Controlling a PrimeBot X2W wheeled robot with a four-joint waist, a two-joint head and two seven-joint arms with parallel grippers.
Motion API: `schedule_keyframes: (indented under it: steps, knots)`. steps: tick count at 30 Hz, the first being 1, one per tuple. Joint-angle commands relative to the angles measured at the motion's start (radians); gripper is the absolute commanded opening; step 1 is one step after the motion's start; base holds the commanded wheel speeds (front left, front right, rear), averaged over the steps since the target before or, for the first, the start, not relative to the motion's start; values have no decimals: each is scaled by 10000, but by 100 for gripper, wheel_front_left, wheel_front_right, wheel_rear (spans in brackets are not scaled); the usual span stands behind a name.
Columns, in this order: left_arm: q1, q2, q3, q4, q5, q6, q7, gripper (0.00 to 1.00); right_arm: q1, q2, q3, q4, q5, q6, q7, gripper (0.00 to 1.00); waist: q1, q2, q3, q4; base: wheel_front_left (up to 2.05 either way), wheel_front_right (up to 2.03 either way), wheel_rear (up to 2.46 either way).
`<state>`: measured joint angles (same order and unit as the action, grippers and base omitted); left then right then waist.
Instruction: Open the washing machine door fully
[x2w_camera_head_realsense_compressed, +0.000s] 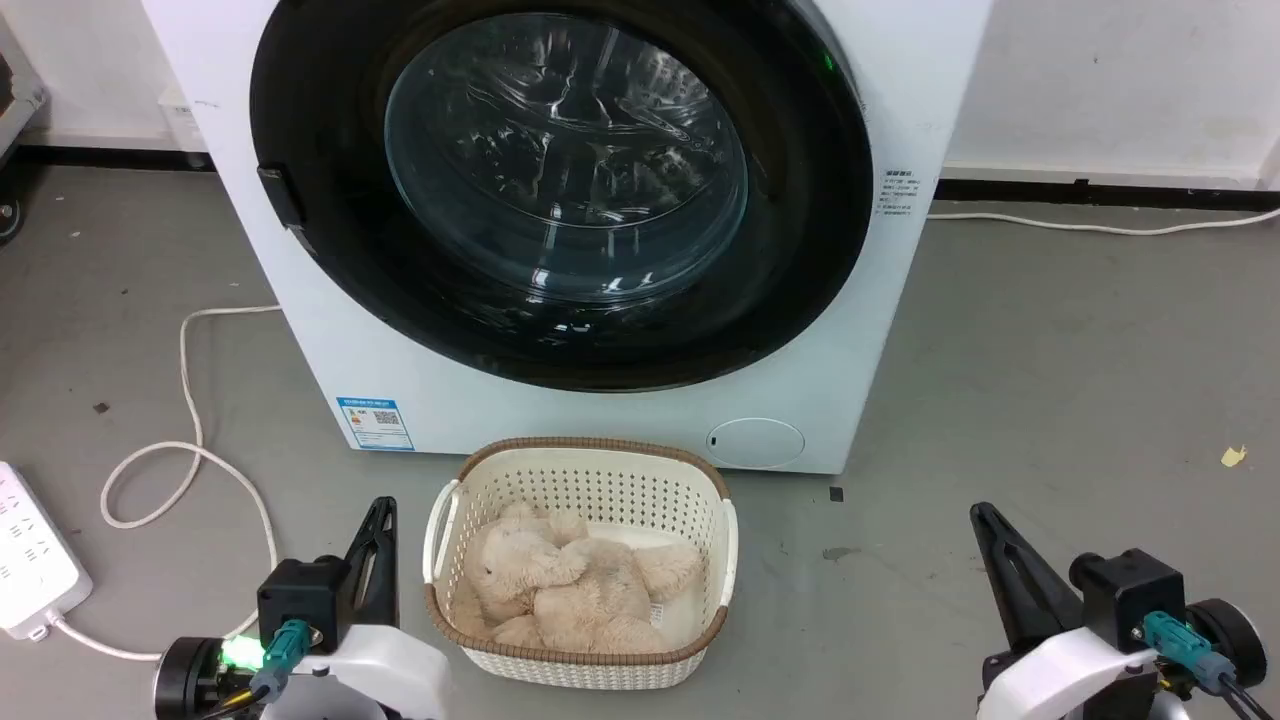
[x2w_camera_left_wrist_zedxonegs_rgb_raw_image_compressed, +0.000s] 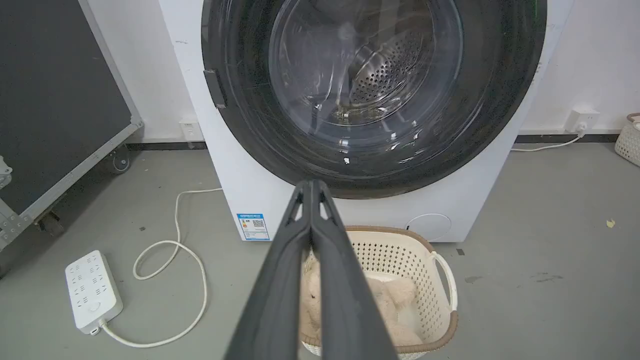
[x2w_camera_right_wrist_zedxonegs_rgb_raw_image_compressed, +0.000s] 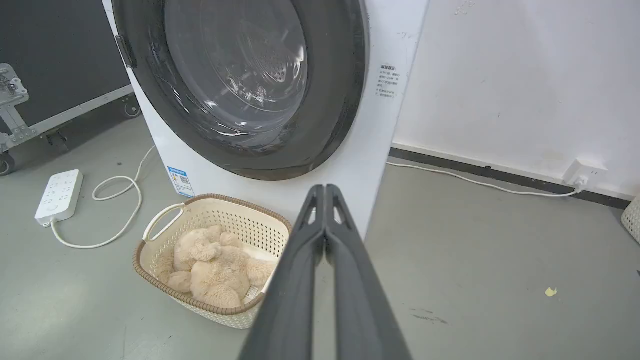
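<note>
From the head view, we see the washing machine door (x2w_camera_head_realsense_compressed: 565, 190) closed flush against the front of the white washing machine (x2w_camera_head_realsense_compressed: 330, 340), its black rim spanning nearly the whole width and its small latch handle (x2w_camera_head_realsense_compressed: 283, 195) on the left edge. A woven-rimmed basket (x2w_camera_head_realsense_compressed: 580, 447) stands on the grey floor (x2w_camera_head_realsense_compressed: 1050, 400) just in front of the machine, with a beige plush toy (x2w_camera_head_realsense_compressed: 570, 590) lying inside. Our left gripper (x2w_camera_head_realsense_compressed: 383, 510) rests low at the basket's left, clenched on nothing and well apart from the door. Our right gripper (x2w_camera_head_realsense_compressed: 985, 515) sits low at the right, likewise clenched and empty. A white power strip (x2w_camera_head_realsense_compressed: 30, 560) lies at the far left, and its cable (x2w_camera_head_realsense_compressed: 190, 440) loops across the floor.

In the left wrist view, the two dark fingers meet at their tips with nothing between them. They point at the lower rim of the door, and the basket is beneath them. A dark wheeled case (x2w_camera_left_wrist_zedxonegs_rgb_raw_image_compressed: 50, 100) stands at the left.

In the right wrist view, the fingers are again pressed together and empty, aimed at the machine's lower right corner. The door is up and to the left, and a wall socket (x2w_camera_right_wrist_zedxonegs_rgb_raw_image_compressed: 582, 172) is at the right.
</note>
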<state>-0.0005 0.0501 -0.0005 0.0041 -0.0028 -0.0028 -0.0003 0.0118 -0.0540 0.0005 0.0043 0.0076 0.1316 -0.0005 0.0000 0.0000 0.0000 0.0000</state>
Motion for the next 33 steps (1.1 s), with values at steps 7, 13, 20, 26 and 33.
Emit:
schedule_keyframes:
  steps: [7, 13, 20, 26, 33]
  knots:
    - [5, 1, 5, -41, 28, 28, 3, 0, -118, 38, -5, -43, -76, -9, 5, 0, 0, 0, 0, 0, 0, 0, 0]
    - [5, 1, 5, -41, 28, 28, 3, 0, -118, 38, -5, -43, -76, -9, 5, 0, 0, 0, 0, 0, 0, 0, 0]
    - [5, 1, 5, -41, 28, 28, 3, 0, -118, 38, -5, -43, -76, -9, 5, 0, 0, 0, 0, 0, 0, 0, 0]
    - [5, 1, 5, -41, 28, 28, 3, 0, -118, 38, -5, -43, -76, -9, 5, 0, 0, 0, 0, 0, 0, 0, 0]
    - [0, 0, -7, -1, -1, -2, -2, 100, 1, -2, -2, 2, 5, 2, -2, 100, 0, 0, 0, 0, 0, 0, 0]
